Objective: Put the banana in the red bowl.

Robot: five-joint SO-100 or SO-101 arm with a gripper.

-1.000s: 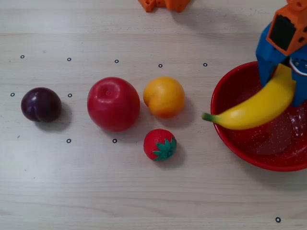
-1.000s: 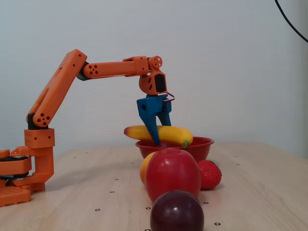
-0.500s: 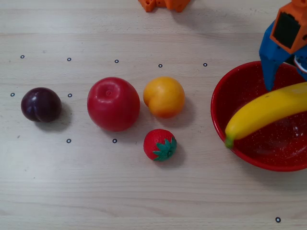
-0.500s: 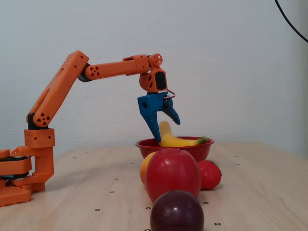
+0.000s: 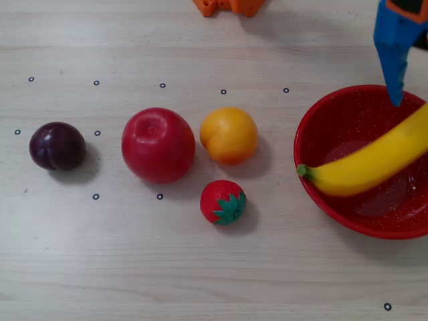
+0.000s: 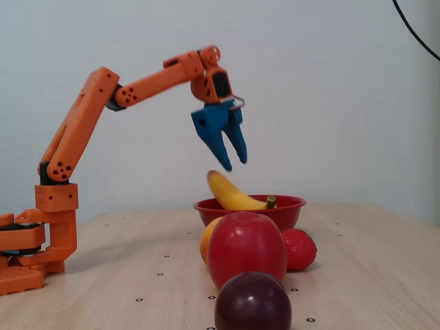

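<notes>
The yellow banana [image 5: 374, 162] lies in the red speckled bowl [image 5: 319, 127] at the right of the overhead view, its green stem over the bowl's left rim. In the fixed view the banana [image 6: 230, 193] leans up out of the bowl [image 6: 289, 208], its far end raised. My blue gripper [image 6: 234, 159] hangs above the bowl, apart from the banana, jaws open and empty. In the overhead view one blue finger [image 5: 394, 60] shows over the bowl's far rim.
On the table left of the bowl lie an orange fruit [image 5: 229, 135], a red apple [image 5: 158, 144], a strawberry [image 5: 223, 202] and a dark plum [image 5: 57, 146]. The arm's orange base [image 6: 34, 240] stands at the left in the fixed view.
</notes>
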